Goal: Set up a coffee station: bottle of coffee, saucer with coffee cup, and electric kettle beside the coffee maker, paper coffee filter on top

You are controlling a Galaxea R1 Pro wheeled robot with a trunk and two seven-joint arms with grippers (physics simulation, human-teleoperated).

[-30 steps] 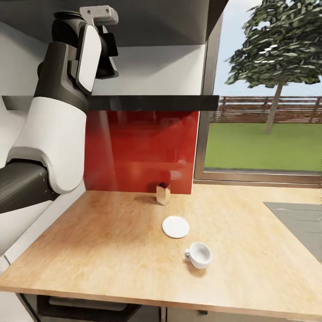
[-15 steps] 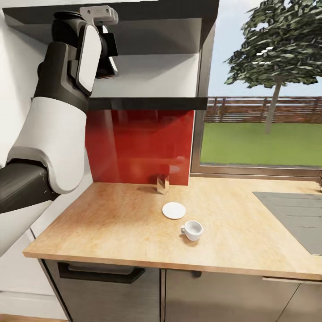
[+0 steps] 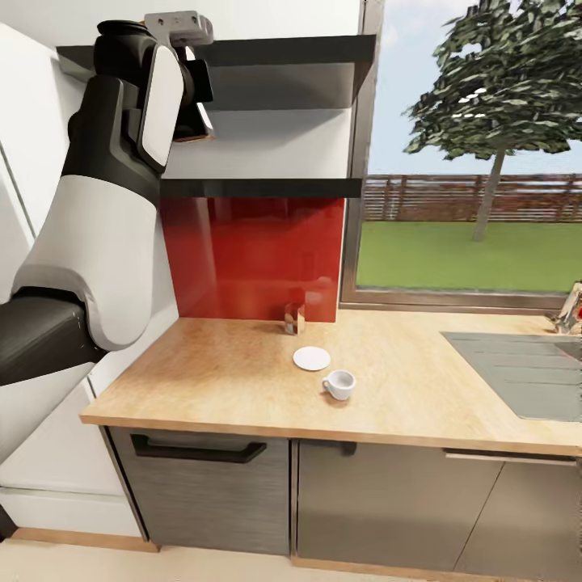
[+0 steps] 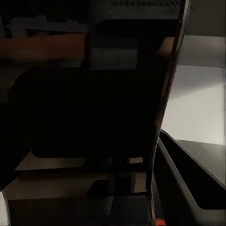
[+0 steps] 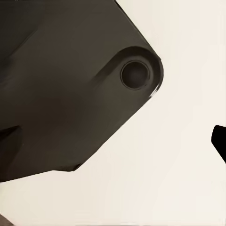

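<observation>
On the wooden countertop (image 3: 202, 380) a white saucer (image 3: 311, 358) lies with a white coffee cup (image 3: 339, 385) standing just in front of it, apart from it. A small brown box-like thing (image 3: 294, 318) stands behind them against the red backsplash. My left arm is raised, and its gripper (image 3: 196, 113) is at the level of the upper space above the lower shelf (image 3: 267, 187). A brown sliver shows under the fingers. In the left wrist view a dark bottle-like body (image 4: 94, 117) with a brownish band sits tight between the fingers.
Two dark shelves are fixed to the wall, the upper one (image 3: 275, 52) near the gripper. A grey sink drainboard (image 3: 517, 372) is set into the counter at the right. Cabinet fronts with a black handle (image 3: 198, 450) are below. A window is behind.
The whole picture has pulled back from the counter, so cabinet fronts and floor now show: the camera moved. The left arm keeps its raised pose; saucer and cup stay put.
</observation>
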